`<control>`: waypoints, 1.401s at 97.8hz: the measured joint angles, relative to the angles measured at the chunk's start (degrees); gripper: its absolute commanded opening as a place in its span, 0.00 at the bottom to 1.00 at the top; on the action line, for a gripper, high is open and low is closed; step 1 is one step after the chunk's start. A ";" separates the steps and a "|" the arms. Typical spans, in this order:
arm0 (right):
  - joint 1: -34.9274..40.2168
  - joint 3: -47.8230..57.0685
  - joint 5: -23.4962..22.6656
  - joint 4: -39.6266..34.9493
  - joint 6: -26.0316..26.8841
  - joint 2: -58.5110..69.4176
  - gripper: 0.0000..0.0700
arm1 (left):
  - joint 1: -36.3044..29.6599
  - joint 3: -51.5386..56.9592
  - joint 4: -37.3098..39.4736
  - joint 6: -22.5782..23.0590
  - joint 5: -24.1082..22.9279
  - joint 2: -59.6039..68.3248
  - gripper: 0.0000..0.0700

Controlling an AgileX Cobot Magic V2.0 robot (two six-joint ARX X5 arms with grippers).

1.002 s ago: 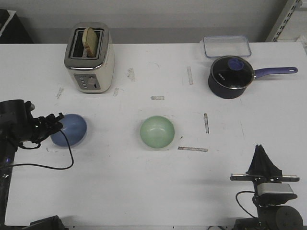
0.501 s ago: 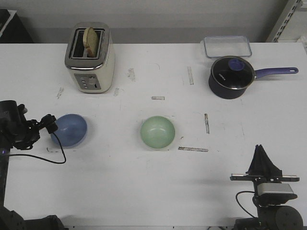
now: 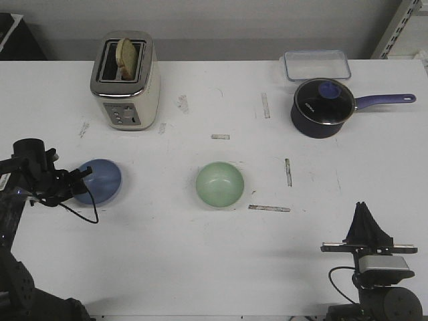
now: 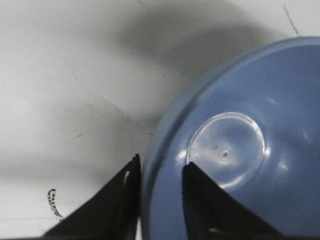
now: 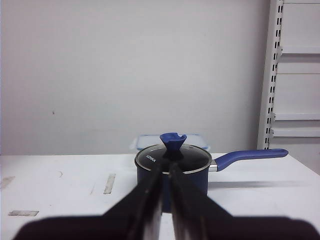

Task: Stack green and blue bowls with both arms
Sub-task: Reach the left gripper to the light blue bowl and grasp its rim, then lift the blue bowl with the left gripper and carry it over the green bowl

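Note:
The light blue bowl (image 3: 100,181) sits on the white table at the left. My left gripper (image 3: 81,175) is at its left rim. In the left wrist view the gripper (image 4: 161,162) has one finger outside the wall and one inside the blue bowl (image 4: 235,145), closing on the rim. The pale green bowl (image 3: 219,184) stands upright and alone at the table's middle. My right gripper (image 3: 363,208) is shut and empty at the front right, far from both bowls; in its wrist view the gripper (image 5: 166,164) points toward the saucepan.
A toaster (image 3: 125,80) with a slice of bread stands at the back left. A dark navy saucepan (image 3: 322,107) with a lid and long handle is at the back right, a clear lidded box (image 3: 315,65) behind it. Tape marks dot the table.
The left arm has shifted and lowered at the blue bowl's left rim; the bowl lies flat as before. The right arm and green bowl have not moved.

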 measured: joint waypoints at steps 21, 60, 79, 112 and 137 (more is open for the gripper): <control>0.00 0.00 -0.02 0.00 0.00 0.00 0.02 | 0.00 0.20 0.85 -0.24 -0.15 0.00 0.00; 0.00 0.00 0.00 0.00 0.00 0.00 0.02 | -17.14 15.30 -4.28 -5.40 -0.39 -0.04 0.00; 0.00 0.00 0.00 0.00 0.02 -0.02 0.02 | -28.24 17.33 -2.05 -11.74 -0.35 2.14 0.00; 0.00 0.00 0.00 0.00 0.02 0.00 0.02 | -45.51 28.00 -1.75 -15.67 -0.26 13.40 0.00; 0.00 0.00 0.00 0.00 0.02 -0.02 0.02 | -49.68 30.36 -1.62 -15.93 -0.07 18.01 0.08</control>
